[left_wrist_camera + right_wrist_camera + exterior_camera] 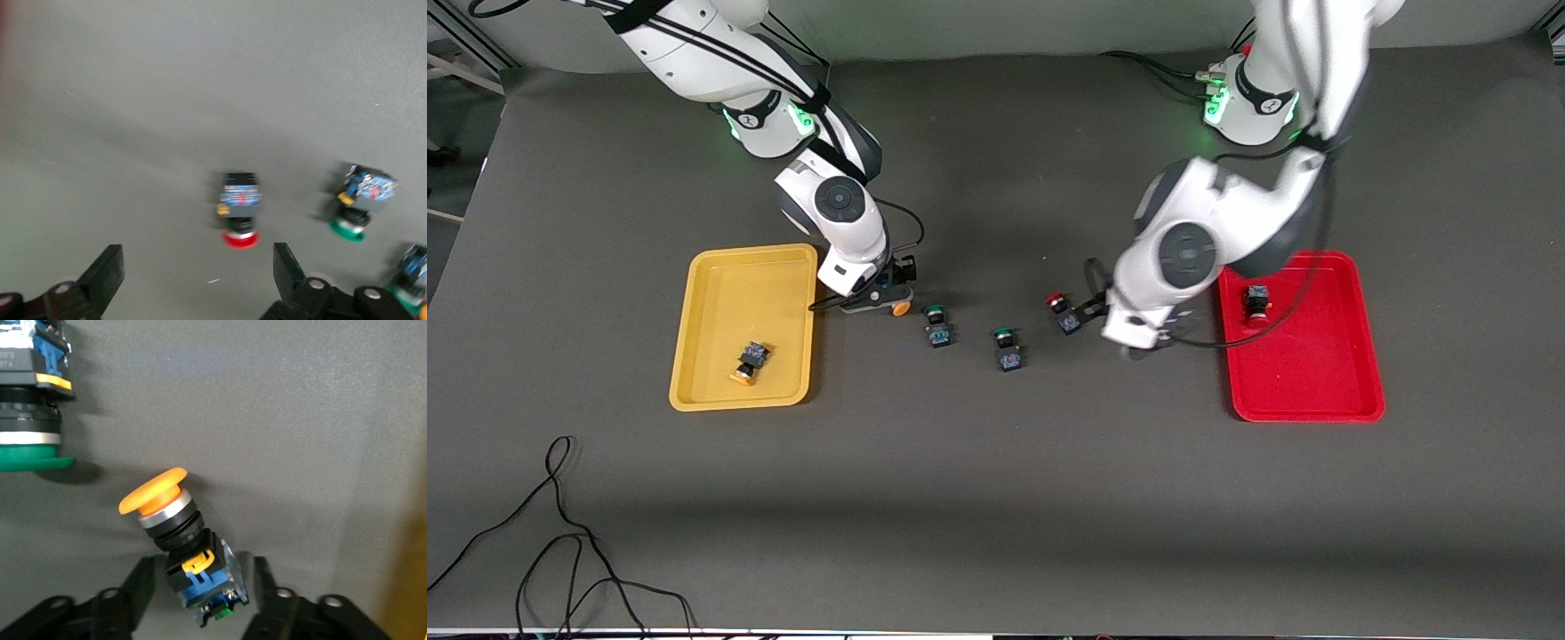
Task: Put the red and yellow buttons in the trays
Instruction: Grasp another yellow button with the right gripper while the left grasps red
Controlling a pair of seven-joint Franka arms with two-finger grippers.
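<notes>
1. Yellow tray [720,267] toward the right arm's end of the bench [996,498]; holds one yellow button [749,363] lying on its side. Sorted.
2. Red tray [1316,391] toward the left arm's end; holds one red button [1257,304] close to the rim farther from the front camera. Sorted.
3. Right end effector [889,298] low on the bench just beside the yellow tray. Fingers [137,590] spread, flanking the dark body of the second yellow button [180,540]; no firm contact seen. Cap tilted, pointing away from the wrist. Judged a pre-grasp stance on the body, the cap being too rounded to pinch.
4. Left end effector [193,280] released, fingers wide apart, lined up with the second red button [240,207], which lies on its side, cap toward the fingers. Not yet straddled. In the front view, placed just beside this button [1064,313], between it and the red tray.
5. Two green buttons [936,324] [1008,349] between the two loose task buttons; not part of the task, best left untouched.
6. Progress judged at half: one of each colour trayed, one of each still on the bench.
7. Risk: tilted yellow button could roll when pinched.
</notes>
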